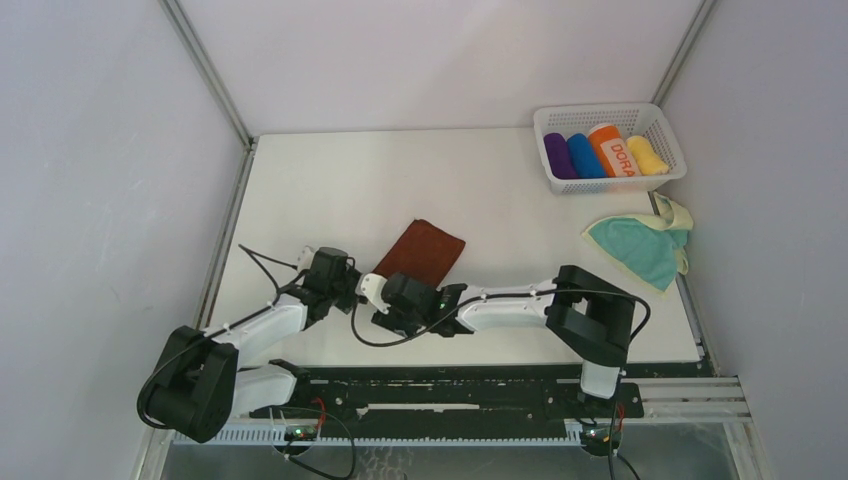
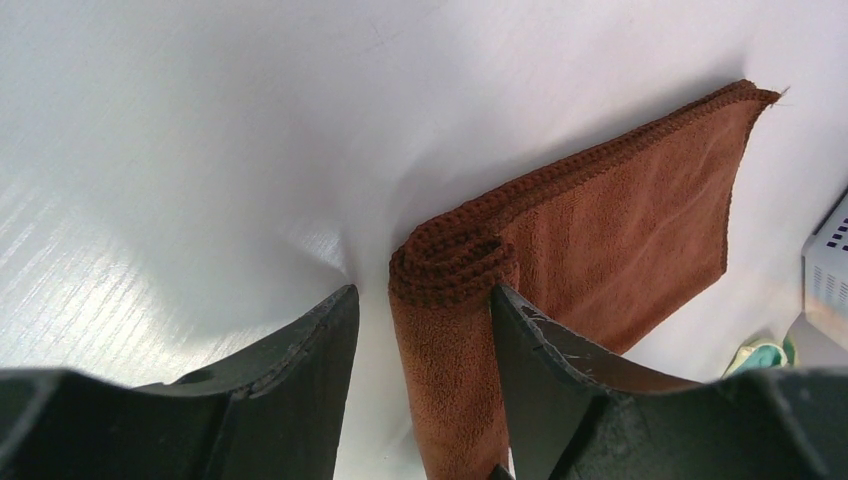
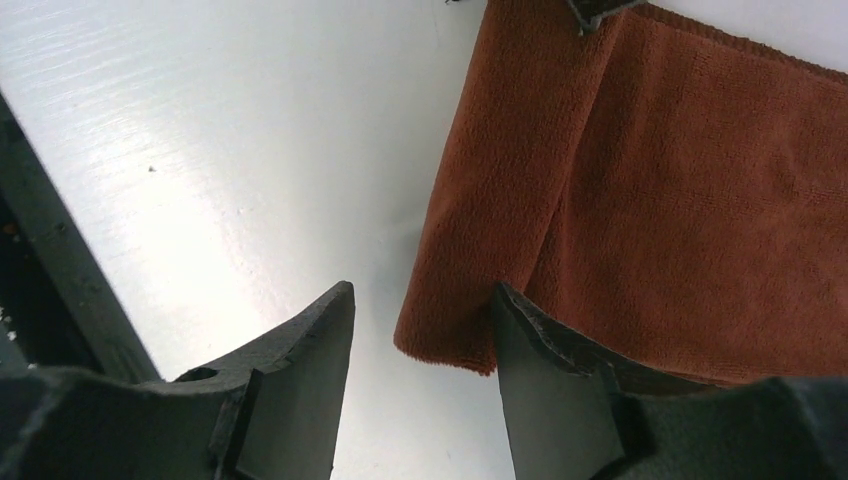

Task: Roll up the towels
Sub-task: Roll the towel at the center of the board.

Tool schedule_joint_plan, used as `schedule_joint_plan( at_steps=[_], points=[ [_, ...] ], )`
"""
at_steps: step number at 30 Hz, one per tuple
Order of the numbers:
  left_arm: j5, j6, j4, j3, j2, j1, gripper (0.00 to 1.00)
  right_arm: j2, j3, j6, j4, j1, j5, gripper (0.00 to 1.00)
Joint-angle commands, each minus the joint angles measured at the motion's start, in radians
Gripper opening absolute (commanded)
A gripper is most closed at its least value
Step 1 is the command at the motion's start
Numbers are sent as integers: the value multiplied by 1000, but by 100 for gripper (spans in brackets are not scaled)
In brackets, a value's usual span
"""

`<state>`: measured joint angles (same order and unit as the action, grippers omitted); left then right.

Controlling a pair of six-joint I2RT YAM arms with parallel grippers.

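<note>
While rust-brown towel (image 1: 425, 250) lies on desk (image 1: 400, 180), near end partly rolled, left jaws spread astride roll, right jaws spread at its edge; teal towel (image 1: 635, 250) crumpled near basket (image 1: 615, 184)

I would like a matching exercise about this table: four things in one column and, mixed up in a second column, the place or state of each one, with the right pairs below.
1. rust-brown terry towel
2. teal terry towel with a pale yellow side
3. white plastic mesh basket
4. orange roll lettered "DORA"

A. stands at the far right corner of the table
B. lies between a blue roll and a yellow roll
C. rolled up at one end, the rest flat
D. lies crumpled on the near side of the basket

Pairs: 1-C, 2-D, 3-A, 4-B
</note>
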<state>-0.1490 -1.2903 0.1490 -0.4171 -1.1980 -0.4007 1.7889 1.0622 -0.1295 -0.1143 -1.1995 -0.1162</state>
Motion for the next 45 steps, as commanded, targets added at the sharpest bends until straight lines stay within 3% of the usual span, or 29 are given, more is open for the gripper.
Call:
schedule_joint_plan(
  at_steps=[1,13,19,26,30,35,41,45],
  points=[
    [-2,46,183,31,-48,5,58,41,63,-34,-12,-22,-77,53],
    [-7,45,190,26,-49,6,58,136,105,27,-181,-58,-239,52],
    [-3,39,190,20,-52,5,58,170,121,77,-233,-62,-225,47],
    [-5,23,203,-6,-33,5,60,221,166,110,-314,-23,-134,35],
    [-6,22,218,-35,-37,6,63,203,166,131,-317,4,-38,23],
    [-19,6,252,-56,5,5,70,161,166,172,-299,73,220,10],
    [-39,-6,303,-72,137,7,85,150,166,236,-247,166,501,1],
    [-39,-6,322,-63,205,7,87,149,147,300,-172,216,646,0]
  ],
)
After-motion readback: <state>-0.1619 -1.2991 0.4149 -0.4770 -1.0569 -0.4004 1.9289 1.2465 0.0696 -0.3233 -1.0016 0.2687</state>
